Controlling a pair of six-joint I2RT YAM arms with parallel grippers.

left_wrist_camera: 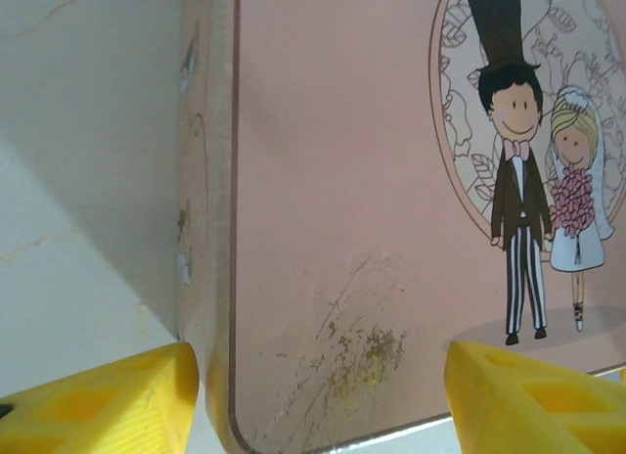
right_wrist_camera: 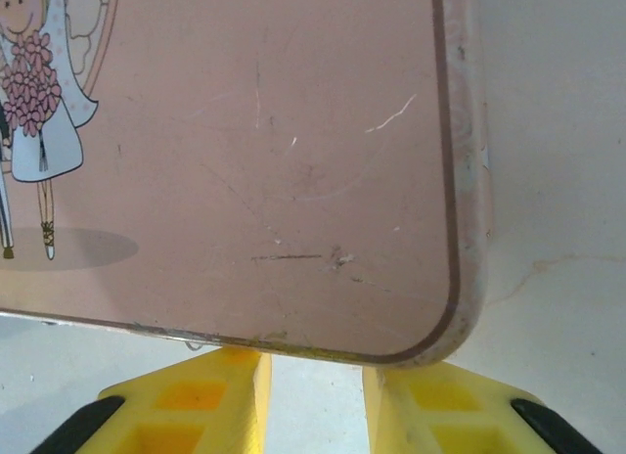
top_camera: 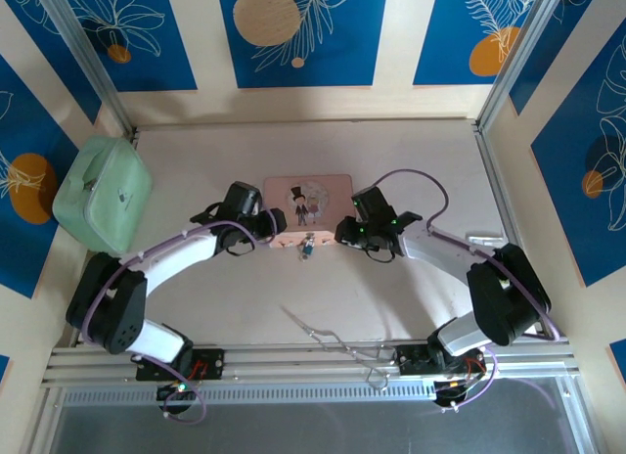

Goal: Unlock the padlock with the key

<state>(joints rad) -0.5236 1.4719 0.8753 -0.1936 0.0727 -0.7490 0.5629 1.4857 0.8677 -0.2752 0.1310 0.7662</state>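
Between the two grippers, a little nearer the arm bases than either, hung the padlock (top_camera: 307,247). It was a tiny silvery thing with a blue part, hanging from the middle of the near edge of the pink tin (top_camera: 306,201). It was too small to tell how its shackle stood.

To the padlock's left, the left gripper (top_camera: 278,223) sat at the tin's near left corner. In its wrist view the yellow fingers (left_wrist_camera: 108,400) stood wide apart, one outside the tin's left wall and the other in front of the lid below the printed bride and groom. Whether either finger touched the tin could not be told.

To the padlock's right, the right gripper (top_camera: 343,230) sat by the tin's near right corner. Its fingers (right_wrist_camera: 205,400) were set with a narrow gap between them, and only bare table showed in that gap. The tips lay just under the tin's near rim.

Well behind both grippers, toward the bases and closer to the right arm, a long thin wire tool (top_camera: 328,335) lay on the table. Far off to the left gripper's left, a green case (top_camera: 103,195) leaned against the side wall.
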